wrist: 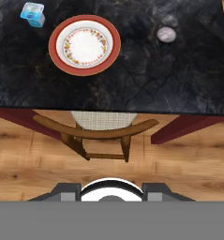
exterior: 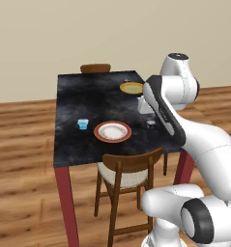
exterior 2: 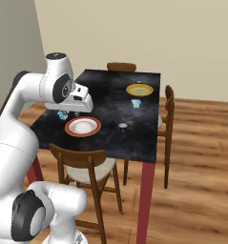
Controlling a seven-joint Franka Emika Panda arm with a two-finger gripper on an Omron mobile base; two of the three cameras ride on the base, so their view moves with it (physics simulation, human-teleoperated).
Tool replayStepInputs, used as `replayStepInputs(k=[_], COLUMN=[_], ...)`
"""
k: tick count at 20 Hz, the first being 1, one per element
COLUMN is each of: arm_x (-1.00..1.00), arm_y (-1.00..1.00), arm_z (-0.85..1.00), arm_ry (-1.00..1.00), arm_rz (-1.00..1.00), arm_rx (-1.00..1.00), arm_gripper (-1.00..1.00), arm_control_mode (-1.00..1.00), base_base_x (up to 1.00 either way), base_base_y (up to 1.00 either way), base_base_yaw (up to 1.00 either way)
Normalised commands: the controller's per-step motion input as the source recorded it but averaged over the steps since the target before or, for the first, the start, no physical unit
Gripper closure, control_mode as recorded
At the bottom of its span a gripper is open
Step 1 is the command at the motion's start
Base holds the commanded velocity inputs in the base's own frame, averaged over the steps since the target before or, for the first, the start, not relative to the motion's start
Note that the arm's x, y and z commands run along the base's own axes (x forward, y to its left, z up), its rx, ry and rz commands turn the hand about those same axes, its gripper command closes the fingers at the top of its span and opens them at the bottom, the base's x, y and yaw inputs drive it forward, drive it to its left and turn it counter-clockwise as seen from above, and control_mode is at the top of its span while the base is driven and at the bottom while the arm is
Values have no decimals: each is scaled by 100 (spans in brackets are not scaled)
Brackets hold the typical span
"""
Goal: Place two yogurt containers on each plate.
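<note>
The gripper (exterior 2: 82,112) hangs above the near table (exterior: 78,144) edge, open and holding nothing. White plate (wrist: 85,45) sits near, blue yogurt cup (wrist: 33,13) left of it, round cup (wrist: 166,34) right. Yellow plate (exterior 2: 139,89) lies far, another blue cup (exterior 2: 136,102) just before it.

Surface (exterior: 88,96): dark black marbled top with faint pale veining, rectangular, on red-brown legs (exterior: 67,202); one more red leg at the right front corner in the right base view. Near chair (exterior: 129,169): brown wood, curved backrest, pale woven seat cushion, pushed under the front edge of the surface; seen from above in the hand view (wrist: 97,129), backrest arcing across the cushion. Far chair (exterior: 95,68): only its brown top rail shows past the back edge. Side chair (exterior 2: 167,124): brown wood, against the right side of the surface. Floor (exterior 2: 201,181): wood planks, warm brown. Wall (exterior: 49,38): plain beige.
</note>
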Motion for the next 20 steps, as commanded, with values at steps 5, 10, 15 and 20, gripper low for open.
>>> replayStepInputs(k=[5,10,15,20], arm_x=[0,0,0,0], arm_y=[0,0,0,0], arm_z=[0,0,0,0], arm_ry=[0,0,0,0], arm_rz=[0,0,0,0], arm_rx=[0,0,0,0], arm_gripper=[-100,-100,-100,-100], arm_control_mode=[100,100,100,100], base_base_x=[0,0,-3,39], base_base_y=[0,0,0,11], base_base_yaw=[0,0,0,-4])
